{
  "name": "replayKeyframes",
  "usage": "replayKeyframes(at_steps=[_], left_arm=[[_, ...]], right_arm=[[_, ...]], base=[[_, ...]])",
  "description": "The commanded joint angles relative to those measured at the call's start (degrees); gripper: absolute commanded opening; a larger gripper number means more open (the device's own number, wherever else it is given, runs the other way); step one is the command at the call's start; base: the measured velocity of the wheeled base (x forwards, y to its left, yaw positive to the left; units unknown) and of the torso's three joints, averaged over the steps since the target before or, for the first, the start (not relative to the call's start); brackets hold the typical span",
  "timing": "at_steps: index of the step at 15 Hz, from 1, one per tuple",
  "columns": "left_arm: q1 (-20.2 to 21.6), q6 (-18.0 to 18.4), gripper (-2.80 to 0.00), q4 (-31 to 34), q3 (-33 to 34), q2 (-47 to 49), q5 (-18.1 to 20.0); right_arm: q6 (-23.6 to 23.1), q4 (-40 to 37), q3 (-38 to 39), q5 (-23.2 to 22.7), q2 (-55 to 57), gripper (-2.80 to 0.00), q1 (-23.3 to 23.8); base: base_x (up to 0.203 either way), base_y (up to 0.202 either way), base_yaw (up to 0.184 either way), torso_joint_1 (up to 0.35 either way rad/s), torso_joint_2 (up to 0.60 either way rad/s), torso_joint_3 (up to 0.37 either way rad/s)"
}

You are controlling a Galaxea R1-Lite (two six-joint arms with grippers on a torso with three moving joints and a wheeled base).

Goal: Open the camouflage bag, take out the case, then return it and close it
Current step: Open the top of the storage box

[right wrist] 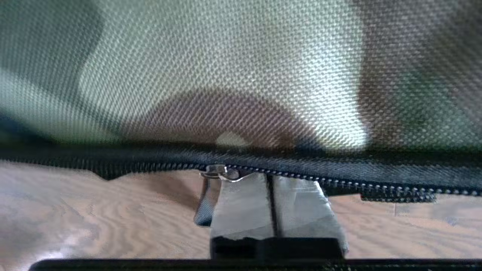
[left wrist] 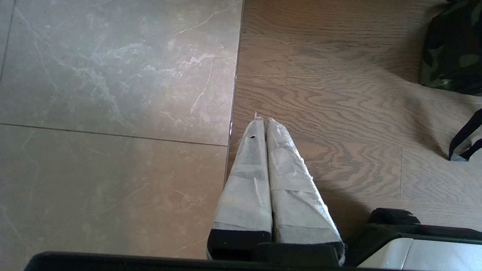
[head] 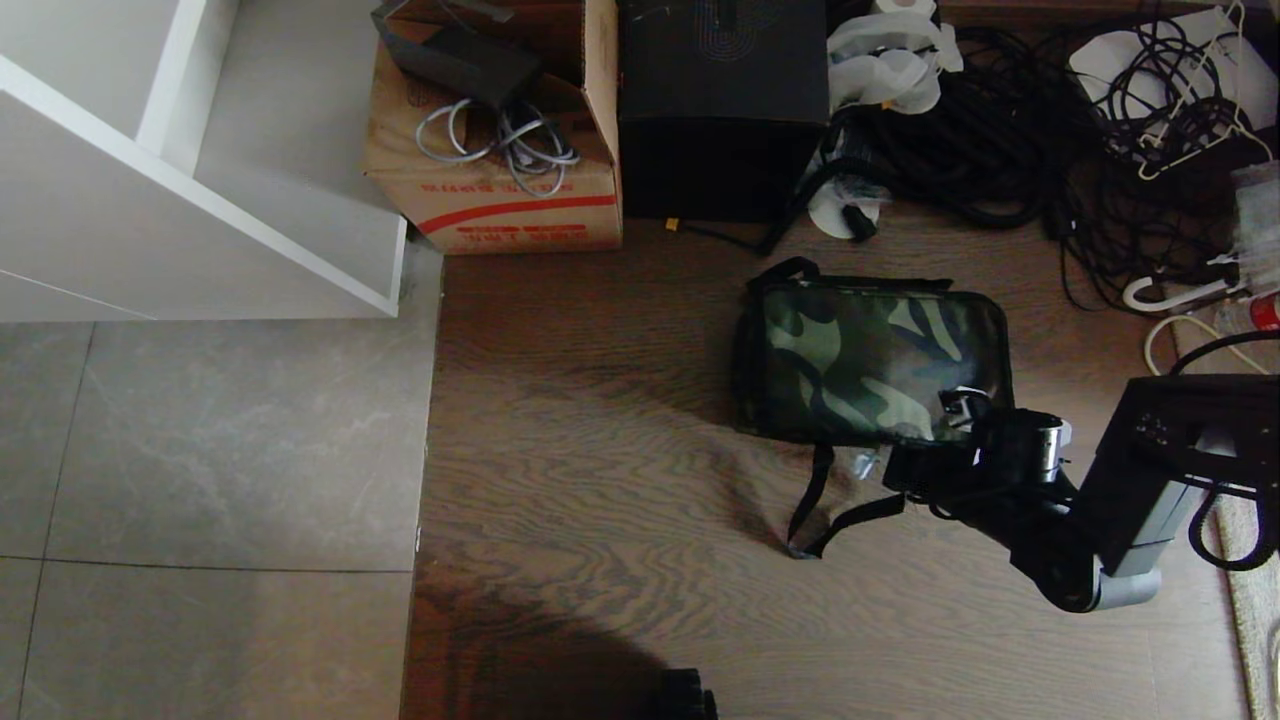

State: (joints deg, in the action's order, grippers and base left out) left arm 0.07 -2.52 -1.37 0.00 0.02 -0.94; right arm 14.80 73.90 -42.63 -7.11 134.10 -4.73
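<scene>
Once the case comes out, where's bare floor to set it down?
Wood floor between the camouflage bag and the grey tiles is bare. Behind the bag it's crowded: cardboard carton, black box, tangled cables.

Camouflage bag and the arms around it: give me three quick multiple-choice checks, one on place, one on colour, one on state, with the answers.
1. The camouflage bag lies on:
A. grey tile
B. wood floor
C. the white shelf

2. The stripe on the cardboard carton is:
A. red
B. blue
C. green

3. The right gripper has its jaws:
A. wide open over the bag
B. shut at the zipper
C. shut on the shoulder strap

Answers: 1 B, wood grain surrounds the bag; 2 A, a red band crosses the carton's front; 3 B, the right wrist view shows both jaws together at the zipper line beside the metal slider. The left gripper hangs shut, away from the bag.
</scene>
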Motion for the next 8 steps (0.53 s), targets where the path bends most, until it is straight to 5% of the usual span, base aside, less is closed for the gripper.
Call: replayKeyframes(at_steps=[1,8], left_arm=[[-0.1,0.0,-2.80,0.0,0.5,0.0,0.0],[0.0,0.0,-2.80,0.0,0.5,0.0,0.0]], right_arm=[[0.0,0.5,0.9,-0.1,-0.4,-2.80,0.0],[-0.6,0.0,6.5,-1.1,-6.1,-2.80,0.4]], base=[[0.000,0.000,0.000,0.000,0.00,0.000],[0.000,0.000,0.000,0.000,0.00,0.000]])
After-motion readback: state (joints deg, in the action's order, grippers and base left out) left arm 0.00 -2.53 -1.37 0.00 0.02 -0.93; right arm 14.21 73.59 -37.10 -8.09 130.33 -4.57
